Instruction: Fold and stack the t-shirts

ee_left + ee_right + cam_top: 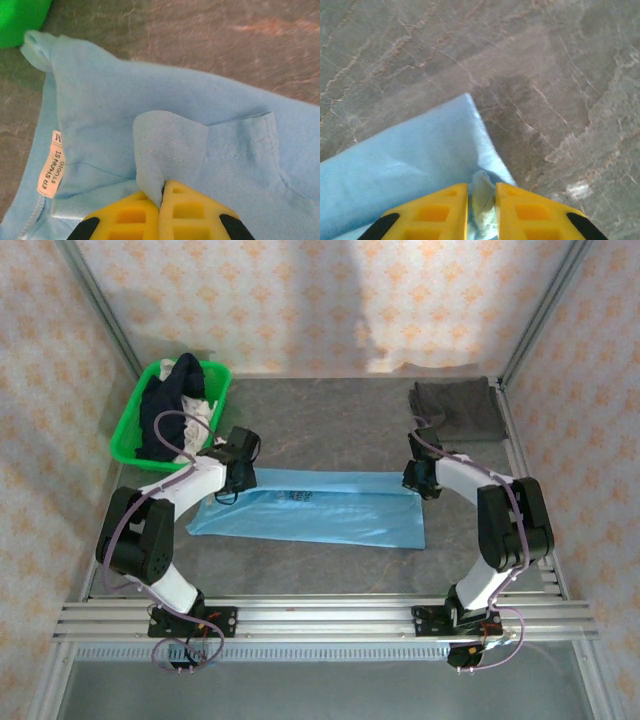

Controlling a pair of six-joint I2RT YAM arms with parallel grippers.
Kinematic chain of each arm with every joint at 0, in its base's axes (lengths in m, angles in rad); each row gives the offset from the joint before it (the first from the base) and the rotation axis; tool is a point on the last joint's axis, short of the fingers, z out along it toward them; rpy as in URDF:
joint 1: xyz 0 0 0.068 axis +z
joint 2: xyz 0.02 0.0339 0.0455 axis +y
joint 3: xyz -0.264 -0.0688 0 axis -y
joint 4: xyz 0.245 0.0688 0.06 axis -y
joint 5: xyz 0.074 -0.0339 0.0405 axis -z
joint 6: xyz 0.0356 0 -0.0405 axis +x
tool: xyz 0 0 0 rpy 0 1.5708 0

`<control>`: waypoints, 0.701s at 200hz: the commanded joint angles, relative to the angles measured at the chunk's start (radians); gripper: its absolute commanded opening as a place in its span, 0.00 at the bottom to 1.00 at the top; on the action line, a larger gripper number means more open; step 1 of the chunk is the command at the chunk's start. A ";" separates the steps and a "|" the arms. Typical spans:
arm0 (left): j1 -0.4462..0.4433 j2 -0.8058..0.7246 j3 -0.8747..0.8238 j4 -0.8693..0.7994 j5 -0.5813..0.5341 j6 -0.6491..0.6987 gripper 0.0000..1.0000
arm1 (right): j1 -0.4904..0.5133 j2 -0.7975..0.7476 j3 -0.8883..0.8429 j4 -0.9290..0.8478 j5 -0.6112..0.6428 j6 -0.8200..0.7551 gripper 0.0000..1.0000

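The left gripper (161, 192) is pressing its yellow fingers (125, 215) tight together on a raised fold of the light blue shirt (150, 90), and the cloth is standing up in a small flap just above the fingertips. Beside that flap a white neck label (50, 170) with dark lettering is lying flat inside the collar. The right gripper (481, 192) is holding its own yellow fingers slightly apart over the shirt's far corner, with a bunch of blue cloth sitting in the gap; whether they are actually pinching it I cannot tell from this angle. From above, the shirt is lying as a long, flat folded band across the middle of the grey marbled table (330, 420), stretching from one gripper to the other, with small dark lettering showing near its centre. Both arms are bending inward from the near edge, one at each end of the band. At the back left a green basket (125, 430) is sitting near the left arm's wrist, apart from the blue shirt, and is holding a heap of clothes: a dark navy garment (160, 410) is draping over most of it, and a white garment (203, 412) is showing beneath it toward the right side. At the back right corner a dark grey shirt (458, 408) is lying folded flat on the table, well apart from the basket.
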 commanded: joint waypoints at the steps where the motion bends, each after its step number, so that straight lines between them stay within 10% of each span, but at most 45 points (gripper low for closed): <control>1: -0.002 -0.040 -0.029 0.006 -0.044 -0.030 0.09 | 0.002 -0.069 -0.030 -0.035 0.031 0.010 0.26; 44: -0.004 -0.056 -0.066 0.007 -0.019 -0.034 0.20 | 0.002 -0.136 -0.076 -0.068 0.040 0.016 0.29; 102: -0.004 -0.105 -0.104 0.004 -0.012 -0.029 0.00 | 0.019 -0.242 -0.061 -0.042 -0.005 0.040 0.31; 140: -0.011 -0.157 -0.135 0.003 0.022 -0.035 0.24 | 0.044 -0.177 -0.040 0.001 -0.007 0.048 0.33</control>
